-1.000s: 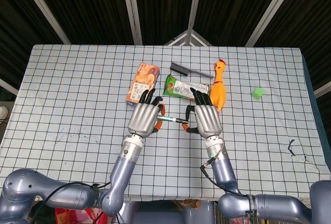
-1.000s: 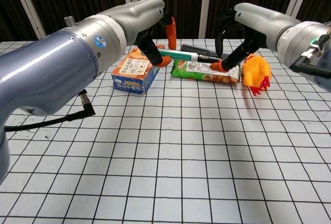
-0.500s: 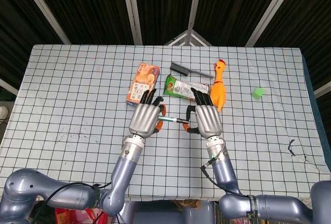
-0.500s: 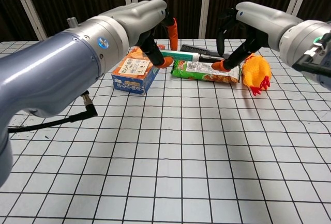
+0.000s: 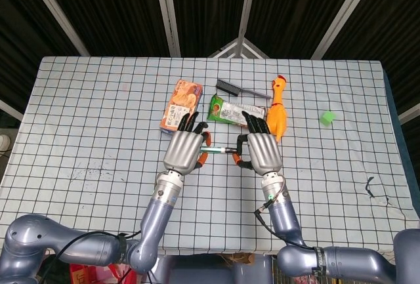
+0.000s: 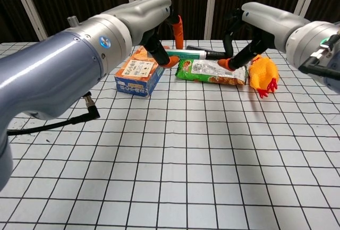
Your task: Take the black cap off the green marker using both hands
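Note:
The green marker (image 5: 217, 148) (image 6: 186, 53) hangs level above the table between my two hands. My left hand (image 5: 184, 150) (image 6: 154, 25) pinches its green and white barrel between orange-tipped fingertips (image 6: 170, 62). The black cap (image 6: 213, 54) points toward my right hand (image 5: 262, 152) (image 6: 245, 31), whose thumb and fingers close around the cap's end. In the head view both hands show from the back and hide the marker's ends.
Behind the hands lie an orange snack box (image 5: 180, 103) (image 6: 139, 73), a green snack packet (image 5: 230, 111) (image 6: 212, 73), a black comb (image 5: 240, 89) and a yellow rubber chicken (image 5: 277, 110) (image 6: 263, 74). A green cube (image 5: 327, 117) sits at the right. A black cable (image 6: 53, 122) trails at the left.
Both hands and the marker have stayed at about the same height. My right thumb has drawn in closer under the cap end.

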